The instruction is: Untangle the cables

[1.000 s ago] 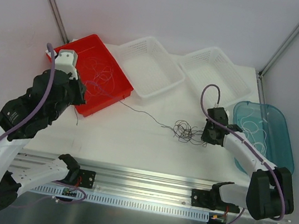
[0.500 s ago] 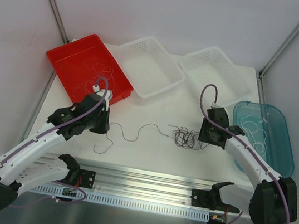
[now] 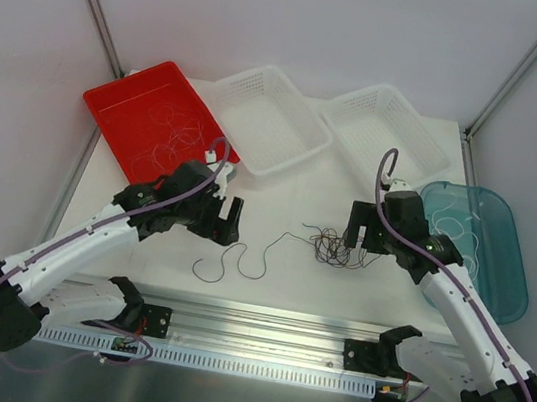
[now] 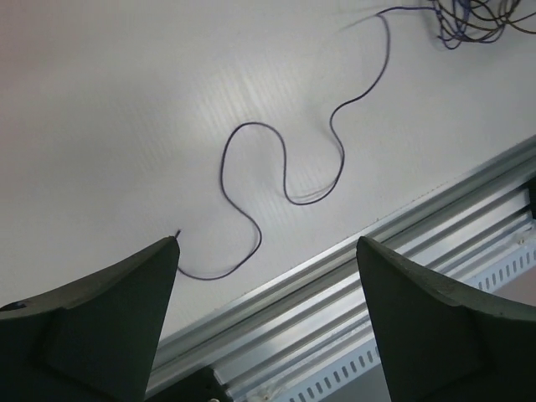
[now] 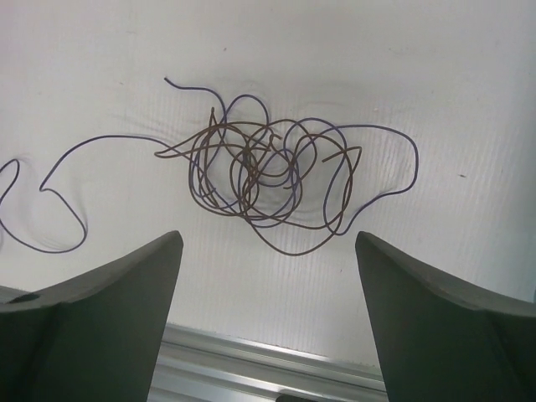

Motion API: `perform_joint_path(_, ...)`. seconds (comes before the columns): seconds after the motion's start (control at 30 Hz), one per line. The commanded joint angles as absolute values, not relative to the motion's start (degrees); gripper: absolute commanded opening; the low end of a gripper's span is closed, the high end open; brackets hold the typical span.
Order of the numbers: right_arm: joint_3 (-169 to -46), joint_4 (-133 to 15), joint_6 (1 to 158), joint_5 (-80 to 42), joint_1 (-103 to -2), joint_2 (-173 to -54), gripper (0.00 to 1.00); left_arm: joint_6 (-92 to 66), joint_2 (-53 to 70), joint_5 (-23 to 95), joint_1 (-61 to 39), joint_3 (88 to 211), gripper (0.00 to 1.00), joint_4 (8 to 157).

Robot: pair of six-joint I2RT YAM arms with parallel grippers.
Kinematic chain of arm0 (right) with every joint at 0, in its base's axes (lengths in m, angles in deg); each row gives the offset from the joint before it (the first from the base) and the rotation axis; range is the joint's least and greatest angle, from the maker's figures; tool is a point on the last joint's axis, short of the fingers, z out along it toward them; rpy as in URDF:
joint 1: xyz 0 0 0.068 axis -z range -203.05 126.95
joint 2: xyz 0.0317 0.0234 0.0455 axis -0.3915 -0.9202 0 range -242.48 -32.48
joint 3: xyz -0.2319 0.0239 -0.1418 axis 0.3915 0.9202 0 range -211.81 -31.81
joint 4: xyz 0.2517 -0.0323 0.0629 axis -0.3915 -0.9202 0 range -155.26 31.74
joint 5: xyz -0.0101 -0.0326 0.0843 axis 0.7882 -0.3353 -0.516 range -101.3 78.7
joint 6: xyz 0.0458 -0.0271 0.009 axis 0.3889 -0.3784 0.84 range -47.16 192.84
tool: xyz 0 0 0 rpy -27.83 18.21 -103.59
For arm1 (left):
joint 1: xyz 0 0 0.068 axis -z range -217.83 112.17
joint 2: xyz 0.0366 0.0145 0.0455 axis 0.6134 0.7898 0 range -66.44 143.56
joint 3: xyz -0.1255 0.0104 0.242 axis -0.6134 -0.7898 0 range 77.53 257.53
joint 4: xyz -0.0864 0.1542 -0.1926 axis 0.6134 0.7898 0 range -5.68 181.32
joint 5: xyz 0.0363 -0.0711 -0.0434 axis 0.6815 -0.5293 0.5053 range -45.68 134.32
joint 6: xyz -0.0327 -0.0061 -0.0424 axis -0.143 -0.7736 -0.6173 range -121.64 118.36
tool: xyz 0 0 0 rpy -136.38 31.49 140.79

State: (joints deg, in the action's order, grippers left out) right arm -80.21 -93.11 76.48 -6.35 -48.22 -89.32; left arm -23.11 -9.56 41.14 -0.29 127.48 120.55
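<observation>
Cables (image 3: 337, 249): both grips let go within the last second.

Near edge, by the rail (image 3: 260, 323): the left arm (image 3: 91, 235) lies long and low, reaching from the near-left corner toward the centre, wrist turned toward the knot. A second ago it was up at the red tray, jaws clenched on a purple strand drawn almost straight from the knot. It has since swung down and inward. The left jaws now stand wide apart, holding nothing, low over the worktop (image 3: 282, 178).

The purple strand (image 4: 254, 124) lies slack in S-bends ahead of the left jaws. Its free tip is on the rail side and its other end runs off into the tangle (image 5: 268, 180).

Mid-worktop: the tangle sits between the two arms, brown and purple loops interwoven, lying flat.

The right arm (image 3: 456, 300) has its elbow out to the right and its forearm angled in toward the centre. The right jaws were pinched close at the knot's edge a moment ago. They are now spread wide and hold nothing, hanging just over the tangle's right side, apart from it.

Reading: the pull drew one strand out long but did not free it, judging by its far end still entering the loops. With both sides released, a fresh grip seems due. The task looks well short of done.

Far side: the red tray (image 3: 90, 96) on the left and the teal tray (image 3: 467, 188) on the right each hold thin pale wires in loose loops. Two white baskets (image 3: 299, 103) stand between them at the back.
</observation>
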Motion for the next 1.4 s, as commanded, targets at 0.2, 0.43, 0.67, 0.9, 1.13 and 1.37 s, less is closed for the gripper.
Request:
perform_joint_path(0.2, -80.9, -96.7, 75.1, -9.4, -48.6, -82.4, 0.99, -13.2, 11.8, 38.4, 10.7, 143.0, 0.86, 112.3)
perform_joint_path(0.43, -78.7, -96.4, 77.2, -8.8, -48.6, -78.7, 1.0, -9.3, 29.7, 38.3, 12.2, 151.8, 0.81, 110.9)
perform_joint_path(0.67, -76.4, -93.6, 79.1, -9.3, -48.6, -78.7, 0.97, -8.4, 39.4, 35.8, 13.7, 155.5, 0.63, 110.2)
perform_joint_path(0.9, -73.9, -86.5, 80.5, -12.3, -48.6, -83.9, 0.98, -10.9, 37.9, 35.9, 14.1, 151.3, 0.0, 108.4)
perform_joint_path(1.13, -72.5, -77.7, 83.8, -13.0, -50.6, -93.3, 0.99, -13.1, 31.3, 36.9, 15.5, 145.9, 0.0, 106.6)
perform_joint_path(1.37, -75.6, -75.6, 85.5, -3.2, -54.2, -107.1, 0.95, -15.5, 25.1, 37.6, 15.9, 142.0, 0.0, 106.1)
